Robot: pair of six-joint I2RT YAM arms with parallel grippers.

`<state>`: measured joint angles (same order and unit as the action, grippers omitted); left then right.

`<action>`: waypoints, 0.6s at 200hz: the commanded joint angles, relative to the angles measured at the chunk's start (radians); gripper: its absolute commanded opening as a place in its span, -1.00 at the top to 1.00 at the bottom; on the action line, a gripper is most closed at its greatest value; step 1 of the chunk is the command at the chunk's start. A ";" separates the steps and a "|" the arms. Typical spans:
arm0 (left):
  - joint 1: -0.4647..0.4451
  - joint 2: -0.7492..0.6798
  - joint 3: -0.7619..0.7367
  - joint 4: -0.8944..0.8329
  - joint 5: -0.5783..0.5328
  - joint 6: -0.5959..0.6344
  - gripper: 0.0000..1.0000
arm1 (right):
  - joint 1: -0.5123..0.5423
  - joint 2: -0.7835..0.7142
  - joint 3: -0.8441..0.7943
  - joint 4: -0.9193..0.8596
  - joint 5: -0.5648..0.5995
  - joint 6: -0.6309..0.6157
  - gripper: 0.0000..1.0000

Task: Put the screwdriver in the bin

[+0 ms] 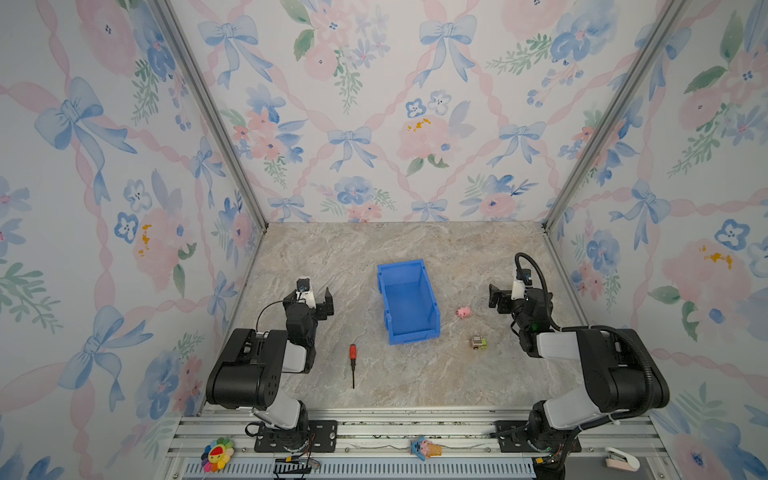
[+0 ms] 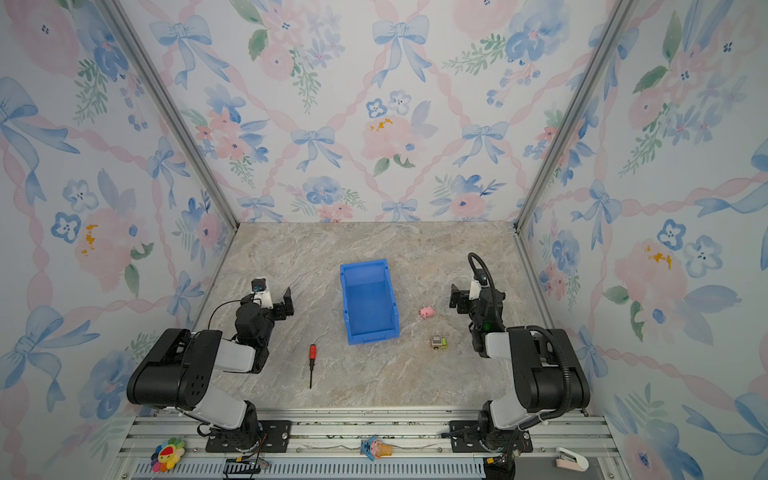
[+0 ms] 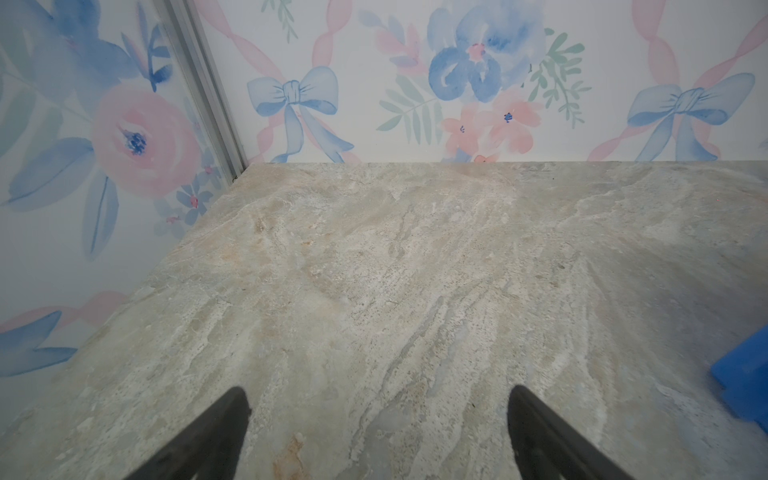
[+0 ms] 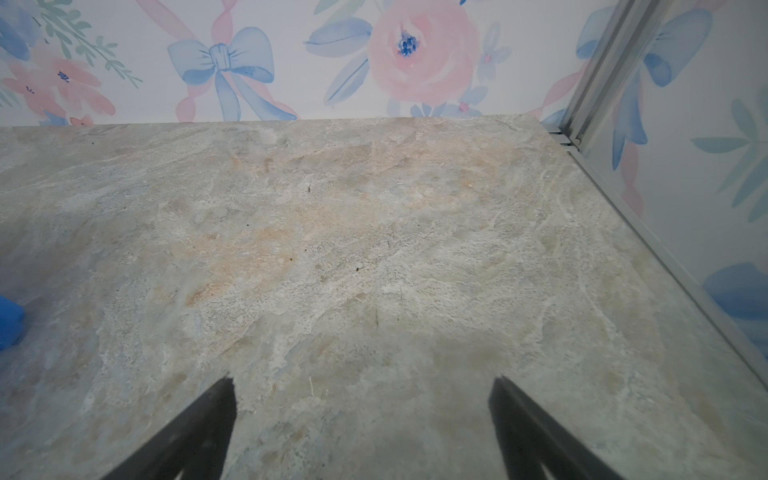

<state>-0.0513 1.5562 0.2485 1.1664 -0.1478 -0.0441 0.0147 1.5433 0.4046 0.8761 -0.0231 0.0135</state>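
The screwdriver (image 1: pixel 353 360) (image 2: pixel 312 360), with a red-orange handle and thin black shaft, lies on the marble tabletop, handle toward the back. It is left of the blue bin's front corner and to the right of my left arm. The blue bin (image 1: pixel 415 336) (image 2: pixel 373 336) stands at the middle of the table and looks empty. One of its corners shows in each wrist view (image 3: pixel 744 374) (image 4: pixel 8 320). My left gripper (image 1: pixel 318 301) (image 2: pixel 279 302) (image 3: pixel 377 390) hovers open over bare table, behind the screwdriver and left of the bin. Right of the bin, my right gripper (image 1: pixel 498 299) (image 2: pixel 457 297) (image 4: pixel 362 380) is open too, holding nothing.
A pink pig toy (image 1: pixel 463 312) and a small toy car (image 1: pixel 478 343) lie on the table between the bin and my right arm. Floral walls close the table on three sides. An aluminium rail (image 1: pixel 415 432) runs along the front edge.
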 commanded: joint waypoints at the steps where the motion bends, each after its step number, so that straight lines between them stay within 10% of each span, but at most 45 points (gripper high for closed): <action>1: 0.005 0.005 -0.003 0.023 0.008 0.019 -0.95 | -0.005 0.006 -0.010 0.027 -0.011 -0.012 -0.94; 120: 0.005 0.001 -0.003 0.024 0.010 0.020 -0.95 | -0.005 -0.004 -0.013 0.024 0.001 -0.008 -0.94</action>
<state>-0.0513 1.5562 0.2485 1.1664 -0.1478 -0.0441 0.0147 1.5433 0.4042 0.8764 -0.0227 0.0135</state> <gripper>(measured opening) 0.975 0.967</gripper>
